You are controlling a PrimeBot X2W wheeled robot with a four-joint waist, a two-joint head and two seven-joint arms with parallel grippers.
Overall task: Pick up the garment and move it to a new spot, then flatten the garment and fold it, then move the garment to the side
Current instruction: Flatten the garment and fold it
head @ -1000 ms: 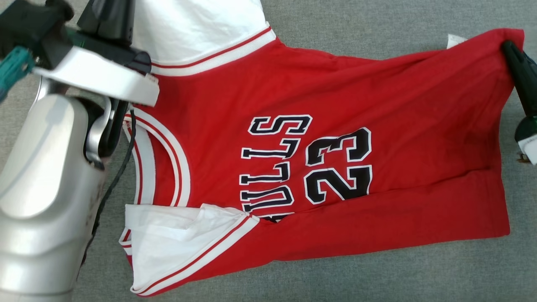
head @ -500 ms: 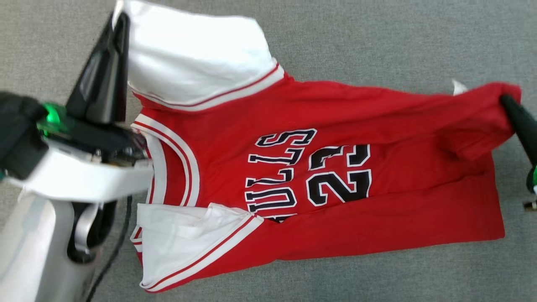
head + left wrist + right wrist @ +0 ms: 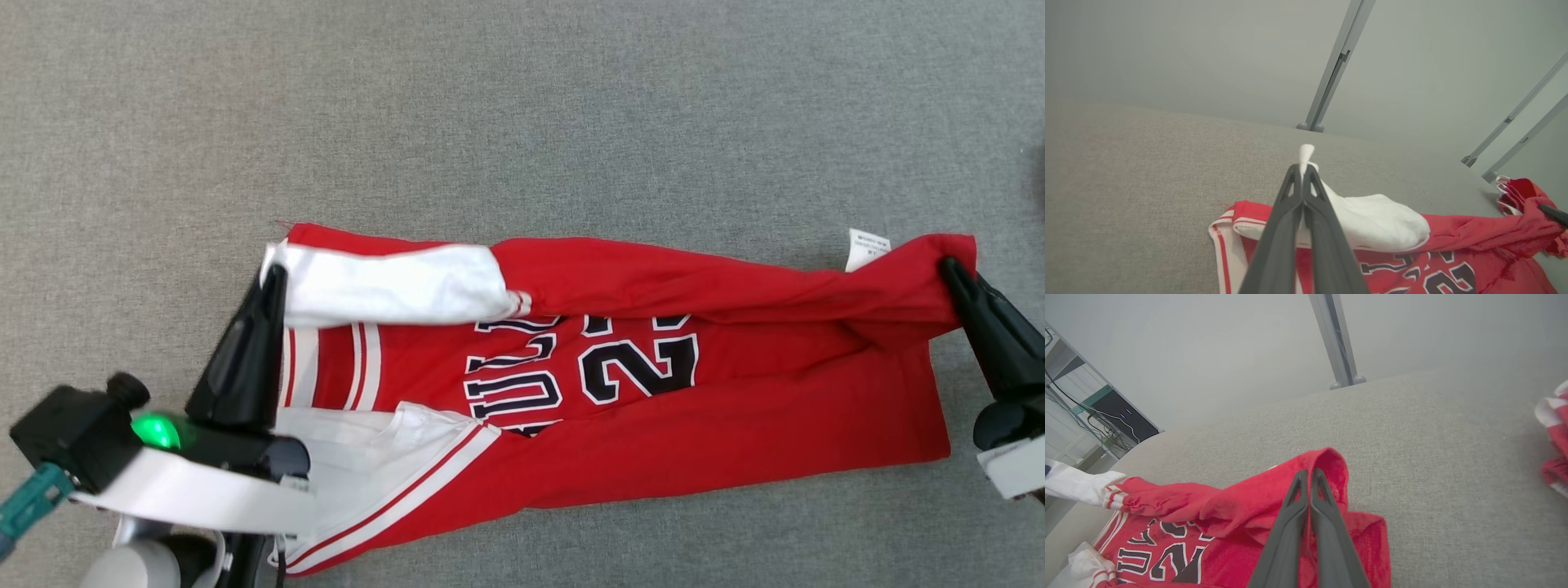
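The garment (image 3: pixel 735 408) is a red jersey with white sleeves and black lettering, lying lengthwise on the grey cloth surface (image 3: pixel 522 122). Its far long edge is folded toward me and covers the top of the lettering. My left gripper (image 3: pixel 275 275) is shut on the corner of the far white sleeve (image 3: pixel 392 286); in the left wrist view the white cloth pokes out above the gripper (image 3: pixel 1301 169). My right gripper (image 3: pixel 949 268) is shut on the far hem corner by the white label (image 3: pixel 867 247), and the red cloth (image 3: pixel 1224 506) wraps around the gripper (image 3: pixel 1308 474).
Another red-and-white cloth (image 3: pixel 1553 428) lies on the surface beyond my right gripper. Grey metal posts (image 3: pixel 1331 73) (image 3: pixel 1335 339) stand at the far edge. A shelf with cables and a dark box (image 3: pixel 1114 416) stands off to the left.
Both grippers have drawn the garment's far edge toward me, so sleeve and upper body now lie over the lettering. The head view has also shifted.
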